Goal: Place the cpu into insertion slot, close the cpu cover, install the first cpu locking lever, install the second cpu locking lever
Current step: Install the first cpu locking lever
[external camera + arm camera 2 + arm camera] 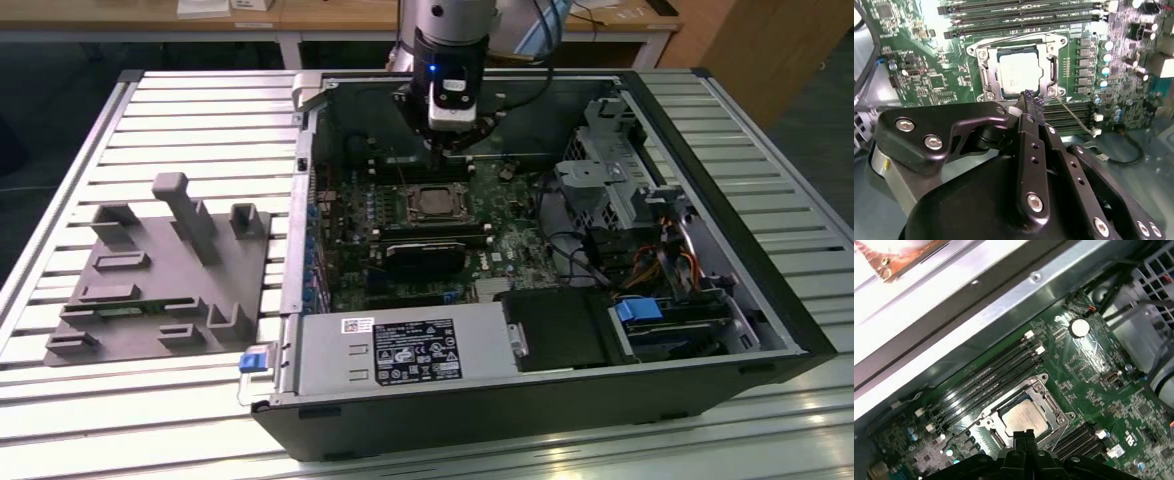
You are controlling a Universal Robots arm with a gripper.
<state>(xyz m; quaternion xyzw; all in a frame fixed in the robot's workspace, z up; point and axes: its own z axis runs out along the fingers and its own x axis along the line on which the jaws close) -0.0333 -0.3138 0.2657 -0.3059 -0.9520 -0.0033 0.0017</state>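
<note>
The cpu (pixel 1019 70) already lies flat in its socket, about the middle of the motherboard (pixel 929 75) and nearer the far wall of the computer case (pixel 747 230) than the edge where the power supply box (pixel 400 350) sits. The cpu cover (pixel 1051 65) looks shut down around it, so the shiny chip top peeks through the square hole. I think the job is now at the locking levers. One thin wire lever (pixel 1076 115) sticks out at a slant from a socket corner and does not look hooked down. The gripper (pixel 1029 97) hangs just above that edge of the socket. Its fingers are pressed together with nothing between them. Its tip is just beside the lever's root, but I cannot tell if they touch. Hooking a lever calls for a small, careful push down and sideways, because the wire is thin and springy. Room is tight: the memory slots (pixel 1019 15) run along one side of the socket and more slots along the other. The case walls stand all around, so the open way is up.
</note>
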